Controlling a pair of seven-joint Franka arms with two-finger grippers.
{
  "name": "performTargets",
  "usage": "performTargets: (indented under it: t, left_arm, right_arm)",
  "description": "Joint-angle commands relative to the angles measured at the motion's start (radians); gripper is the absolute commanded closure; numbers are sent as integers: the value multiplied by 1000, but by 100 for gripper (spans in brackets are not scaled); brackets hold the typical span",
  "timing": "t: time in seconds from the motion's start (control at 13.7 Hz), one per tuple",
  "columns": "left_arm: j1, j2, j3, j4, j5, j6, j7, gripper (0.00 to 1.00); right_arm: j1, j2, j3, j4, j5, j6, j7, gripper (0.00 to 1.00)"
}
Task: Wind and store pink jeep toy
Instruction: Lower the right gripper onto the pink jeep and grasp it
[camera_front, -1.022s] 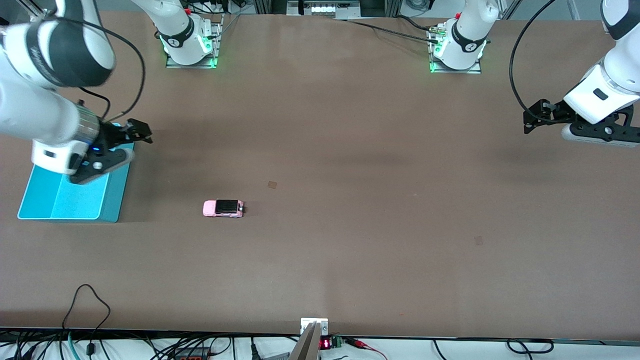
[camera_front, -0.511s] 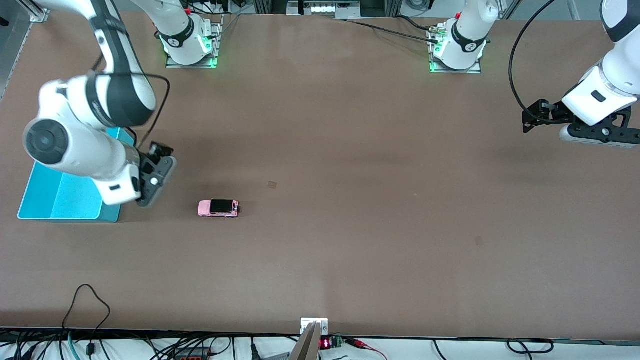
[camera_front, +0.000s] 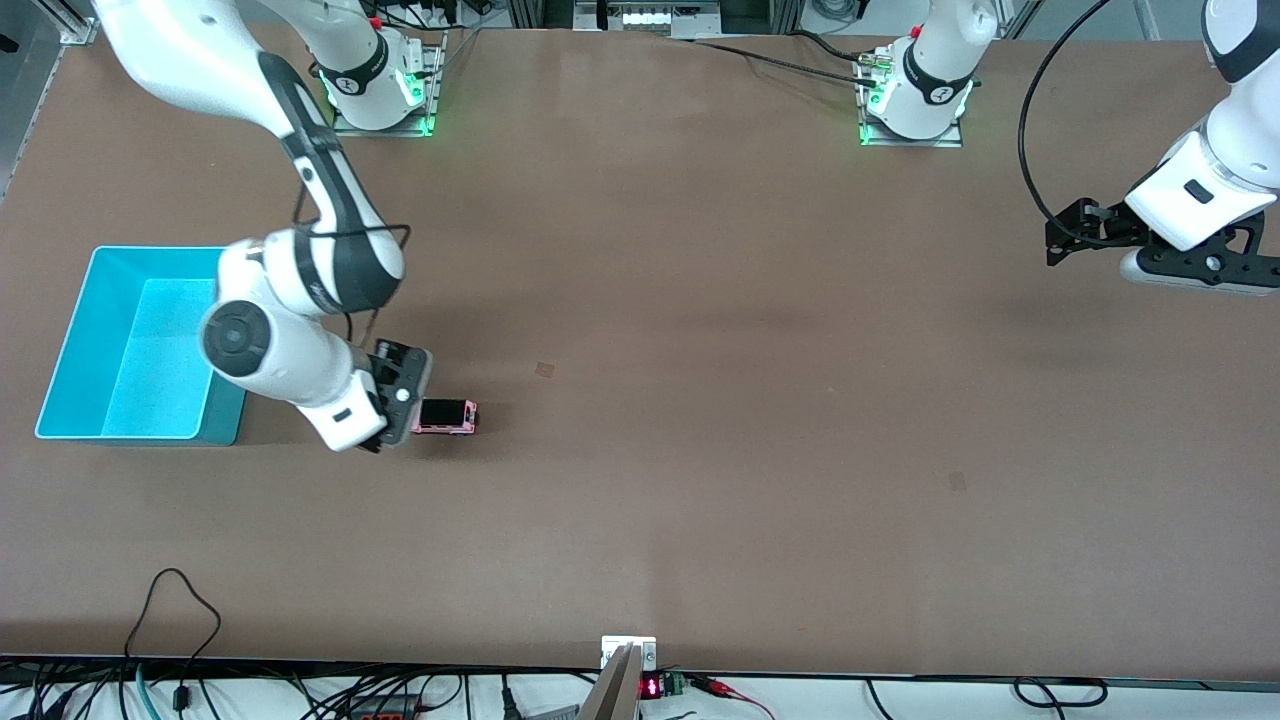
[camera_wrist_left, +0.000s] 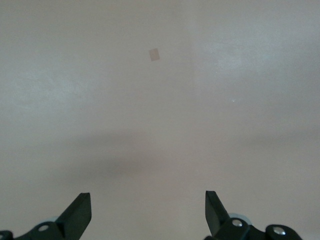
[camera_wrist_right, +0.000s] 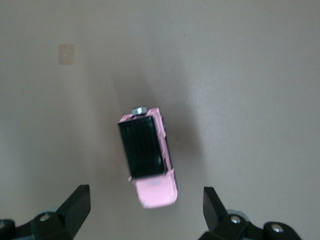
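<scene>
The pink jeep toy (camera_front: 448, 416) stands on its wheels on the brown table, nearer the front camera than the turquoise bin's middle and toward the right arm's end. In the right wrist view the jeep (camera_wrist_right: 145, 150) shows its black roof and pink hood. My right gripper (camera_front: 404, 398) hangs low over the jeep's bin-side end, open, its fingers (camera_wrist_right: 75, 205) wide apart and still above the jeep, not touching. My left gripper (camera_front: 1062, 240) is open and empty over bare table at the left arm's end and waits; its fingers (camera_wrist_left: 80, 212) are spread.
The turquoise bin (camera_front: 70, 340) stands empty near the table's edge at the right arm's end, beside the jeep. Small tan marks lie on the table (camera_front: 544, 369) (camera_front: 957, 481). Cables run along the front edge.
My right arm has swung from over the bin down to the jeep. The jeep has shifted slightly toward the bin. The left arm has barely moved.
</scene>
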Motion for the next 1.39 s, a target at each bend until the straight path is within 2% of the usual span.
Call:
performTargets:
  t: [0.0, 0.51, 0.73, 0.8, 0.88, 0.95, 1.02, 1.09, 1.31]
  left_arm:
    - [-14, 14, 10, 32, -10, -25, -10, 0]
    - [-14, 15, 9, 33, -10, -25, -12, 0]
    - [-14, 15, 9, 33, -10, -25, -12, 0]
    - [-14, 15, 9, 33, -10, -26, -10, 0]
    - [-14, 15, 9, 33, -10, -26, -10, 0]
    - [-12, 15, 9, 33, -10, -26, -10, 0]
    - [-12, 17, 9, 33, -10, -26, -10, 0]
    - [-12, 15, 9, 32, -10, -26, -10, 0]
    - [-12, 15, 10, 32, -10, -28, -9, 0]
  right_arm:
    - [12, 56, -3, 2, 21, 79, -29, 0]
    - [24, 99, -3, -64, 21, 205, -30, 0]
    - [23, 93, -3, -82, 21, 206, -29, 0]
    - [21, 91, -3, -84, 21, 206, -32, 8]
    - [23, 86, -3, -84, 21, 202, -54, 48]
    - [24, 85, -3, -84, 21, 200, -67, 73]
    - [24, 82, -3, -84, 21, 199, -65, 88]
    - [24, 73, -3, -84, 26, 196, -65, 99]
    - [21, 22, -5, -72, 26, 163, -44, 100]
